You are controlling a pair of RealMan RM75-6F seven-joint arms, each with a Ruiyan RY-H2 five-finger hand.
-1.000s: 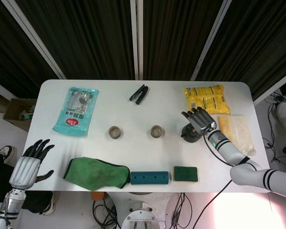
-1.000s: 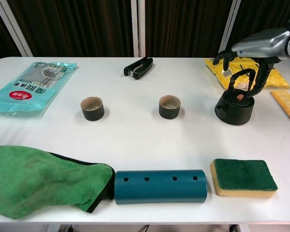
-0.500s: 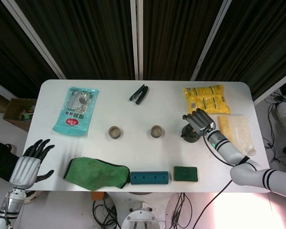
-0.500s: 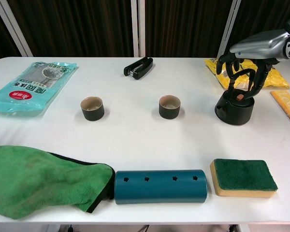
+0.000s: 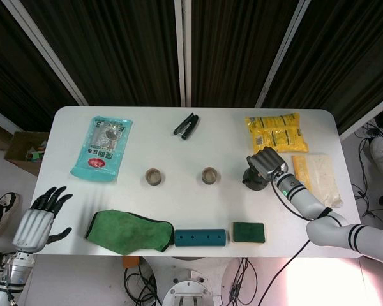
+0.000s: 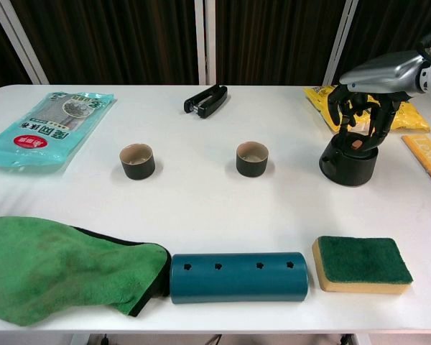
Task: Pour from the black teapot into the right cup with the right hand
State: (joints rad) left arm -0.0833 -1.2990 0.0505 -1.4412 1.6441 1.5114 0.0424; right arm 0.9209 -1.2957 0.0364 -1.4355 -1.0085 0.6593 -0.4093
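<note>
Sitting on the white table (image 6: 201, 201) at its right side, the squat black teapot with arched handle (image 6: 348, 162) is upright, base flat on the surface. Right hand (image 6: 360, 108) is directly over it, silver back up, dark fingers (image 6: 337, 111) curled down around the handle — still partly open as far as chest view shows; head view has the right hand (image 5: 267, 162) covering most of the teapot (image 5: 252, 182). Pot not lifted.

Right cup, a small dark round cup w/ pale inside (image 6: 252, 159), stands upright to the pot's left, well apart from it; head view has it at (image 5: 209, 174). Matching left cup (image 6: 137, 161) further left, same row.

Behind the teapot: yellow printed snack bag (image 6: 359, 104) partly hidden by the hand. Far right edge: orange-and-cream flat packet (image 5: 316, 178). Back centre: black stapler-like clip (image 6: 205, 100). Back left: teal plastic packet w/ red label (image 6: 47, 129).

Front row, L to R: crumpled green cloth w/ dark edge (image 6: 57, 266), touching the teal cylinder w/ small holes (image 6: 238, 277) lying on its side, then green-topped yellow sponge (image 6: 363, 264) just beside.

Left hand (image 5: 39, 220) is off the table at lower left in head view, fingers spread apart, holding nothing.
</note>
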